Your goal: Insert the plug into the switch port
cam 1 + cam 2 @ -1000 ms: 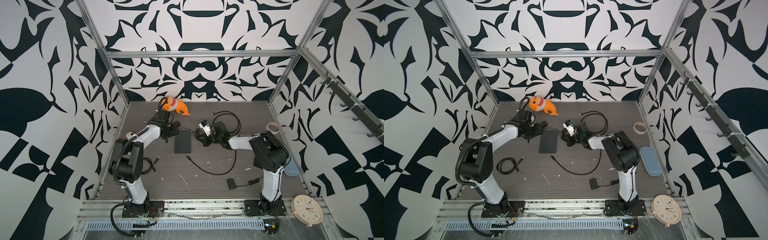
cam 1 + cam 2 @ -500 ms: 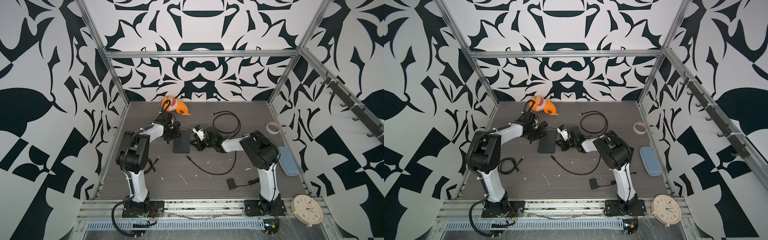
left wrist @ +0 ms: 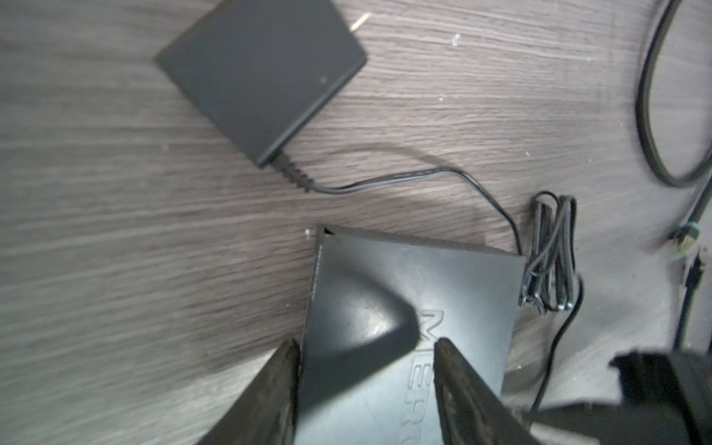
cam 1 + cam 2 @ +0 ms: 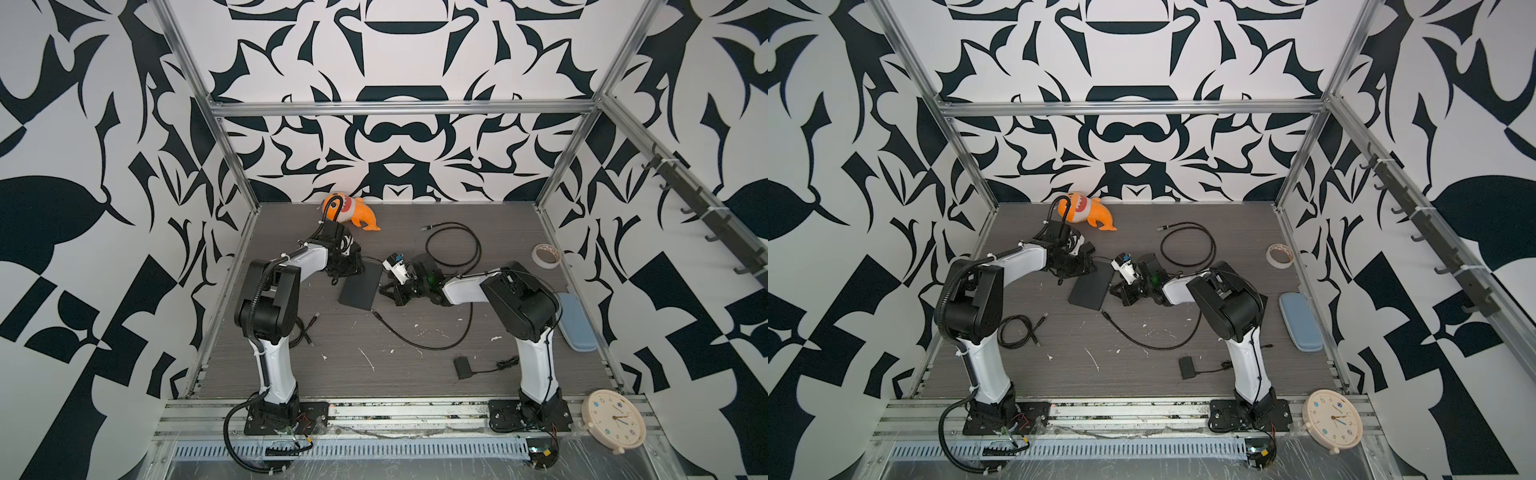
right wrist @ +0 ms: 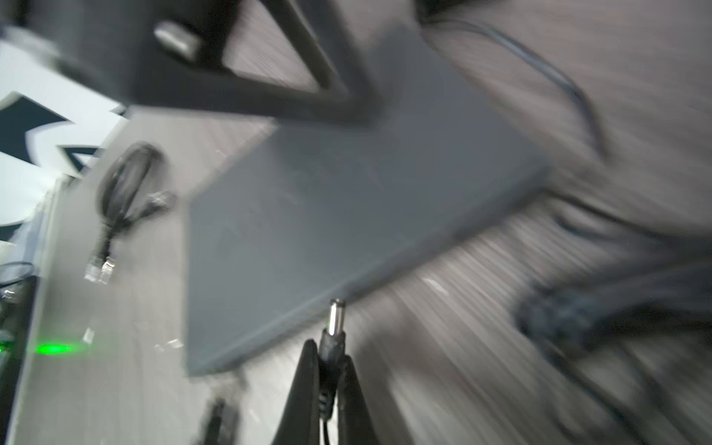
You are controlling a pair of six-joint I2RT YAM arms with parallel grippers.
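The switch (image 4: 360, 286) (image 4: 1091, 289) is a flat black box lying mid-table. In the left wrist view the switch (image 3: 404, 308) lies under my left gripper (image 3: 366, 343). That gripper is open, with one finger beside the box's edge and the other over its top. My left gripper (image 4: 347, 266) is at the box's far end. The plug (image 5: 335, 316) is a small metal barrel on a black body. My right gripper (image 5: 329, 348) is shut on that body. The barrel's tip points at the right side of the switch (image 5: 346, 212), very close to it. My right gripper (image 4: 392, 289) sits just right of the box.
A black power adapter (image 4: 462, 368) (image 3: 262, 73) with a thin cord lies toward the front. A coiled black cable (image 4: 453, 249), an orange fish toy (image 4: 351, 212), a tape roll (image 4: 545, 257) and a blue case (image 4: 575, 324) lie around. Another cable coil (image 4: 1017, 332) lies at the left.
My right gripper has carried the plug left, up to the switch's side. My left gripper has shifted onto the switch's far end, and the box has turned slightly.
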